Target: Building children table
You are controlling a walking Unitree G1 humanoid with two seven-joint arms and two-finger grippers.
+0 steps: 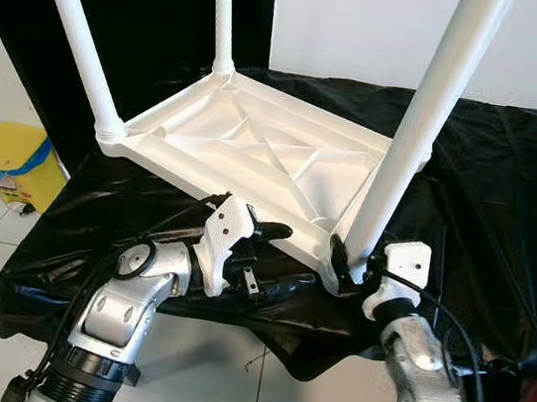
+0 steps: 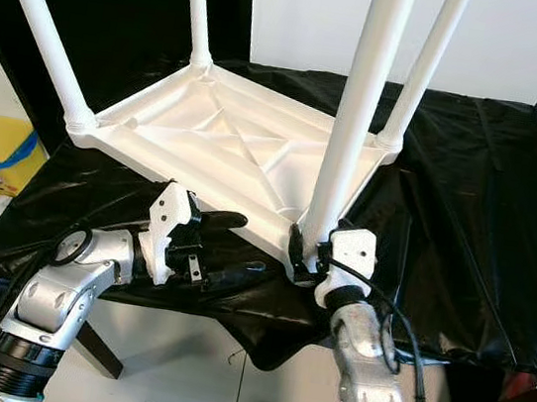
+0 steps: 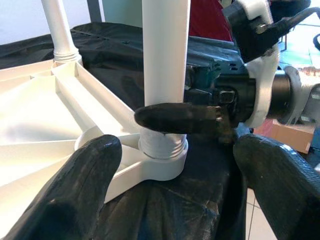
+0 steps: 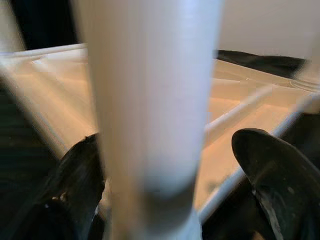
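A white plastic children's table [image 1: 256, 144] lies upside down on a black cloth, its legs pointing up. My right gripper [image 1: 352, 265] is at the base of the near right leg [image 1: 420, 122], close to its corner socket. The leg [image 4: 150, 100] stands between the fingers: one finger touches it and the other sits a little apart, so the gripper is open. That touching finger [image 3: 175, 118] lies across the leg's front just above the collar. My left gripper [image 1: 275, 259] is open and holds nothing, a little left of that corner at the tabletop's front edge.
The black cloth [image 1: 490, 192] covers a work table whose front edge runs just before my arms. A yellow bin [image 1: 9, 160] stands on the tiled floor at the left. Behind are a dark door and a white wall.
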